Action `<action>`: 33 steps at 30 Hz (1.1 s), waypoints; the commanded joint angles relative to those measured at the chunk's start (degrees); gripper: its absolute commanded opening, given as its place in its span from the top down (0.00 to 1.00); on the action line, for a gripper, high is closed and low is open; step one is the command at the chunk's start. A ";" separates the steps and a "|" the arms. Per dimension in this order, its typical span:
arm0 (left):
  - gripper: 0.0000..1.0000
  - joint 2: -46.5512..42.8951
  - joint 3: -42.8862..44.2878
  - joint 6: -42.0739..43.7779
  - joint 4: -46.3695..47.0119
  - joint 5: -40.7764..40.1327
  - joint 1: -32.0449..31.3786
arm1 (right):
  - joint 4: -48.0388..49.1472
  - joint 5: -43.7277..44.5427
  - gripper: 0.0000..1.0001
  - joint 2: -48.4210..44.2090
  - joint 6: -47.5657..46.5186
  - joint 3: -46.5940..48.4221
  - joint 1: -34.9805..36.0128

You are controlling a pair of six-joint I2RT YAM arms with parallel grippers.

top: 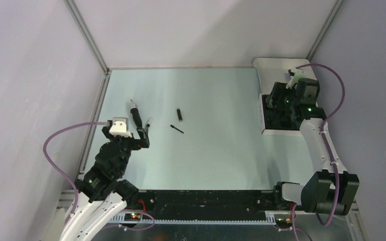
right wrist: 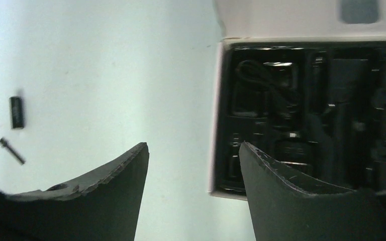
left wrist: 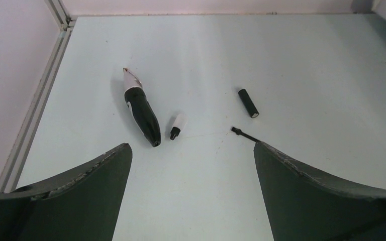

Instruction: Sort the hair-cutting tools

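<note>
Several hair-cutting tools lie on the pale table. The tapered black trimmer body [left wrist: 141, 113] with its silver tip is at the left [top: 134, 114], with a small black-and-white piece [left wrist: 177, 125] beside it. A short black cylinder [left wrist: 248, 103] and a thin stick [left wrist: 244, 134] lie further right; both also show in the right wrist view, cylinder [right wrist: 16, 111] and stick [right wrist: 11, 150]. My left gripper [left wrist: 192, 145] stands open just short of these pieces, holding nothing. My right gripper [right wrist: 193, 145] is open and empty at the left edge of the white box [right wrist: 218, 125].
The white box [top: 261, 108] with its black moulded insert [right wrist: 306, 110] stands at the right side, lid open toward the back wall. A metal rail edges the table at left. Grey walls enclose it.
</note>
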 commanded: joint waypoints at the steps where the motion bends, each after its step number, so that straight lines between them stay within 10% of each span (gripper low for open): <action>1: 0.02 2.84 0.19 -1.27 1.67 -0.63 0.71 | -3.55 -0.34 0.29 3.60 3.70 4.10 6.40; 19: 0.02 8.72 4.38 -6.18 -2.75 1.35 9.47 | 1.73 17.23 0.33 33.31 16.13 19.68 41.78; 33: 0.02 7.95 3.14 -5.65 -1.48 2.41 9.57 | -7.19 17.96 0.35 62.65 17.58 53.45 49.73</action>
